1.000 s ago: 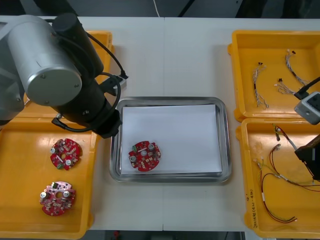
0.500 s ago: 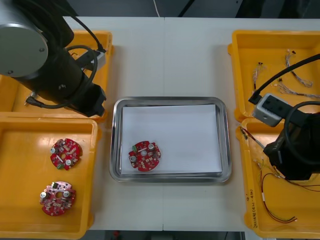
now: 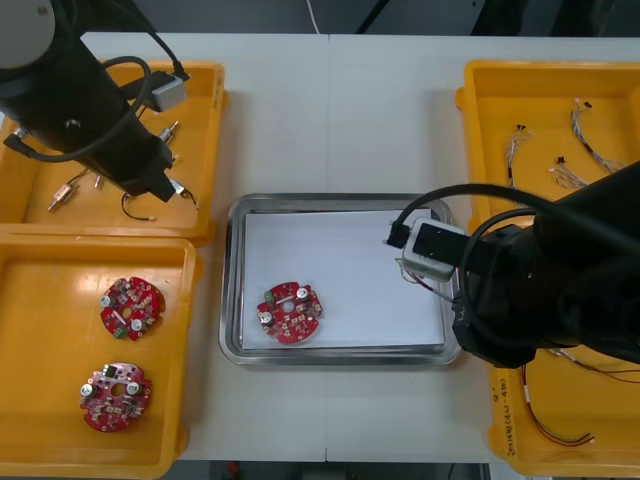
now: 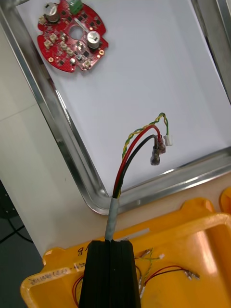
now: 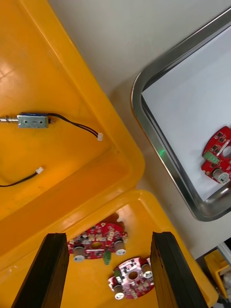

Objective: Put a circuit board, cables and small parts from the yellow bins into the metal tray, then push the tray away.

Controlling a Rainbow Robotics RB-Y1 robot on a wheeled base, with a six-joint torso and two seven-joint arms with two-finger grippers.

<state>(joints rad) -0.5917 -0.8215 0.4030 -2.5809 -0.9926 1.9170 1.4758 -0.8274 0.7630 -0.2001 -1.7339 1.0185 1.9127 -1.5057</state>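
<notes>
Red-and-yellow cable (image 4: 124, 163) clamped in my right gripper (image 4: 111, 245) may drop across the tray's rim; left gripper (image 5: 108, 236) hangs open over a bin (image 5: 48, 62).

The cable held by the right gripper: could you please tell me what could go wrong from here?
1. The right gripper holds the cable by its thin grey sleeve alone, so it might slip early.
2. The cable's ends hang above the metal tray near its rim, the gripped end above a yellow bin; released here, it may drape across the rim.
The left gripper, open, hovers above the left bins.
</notes>
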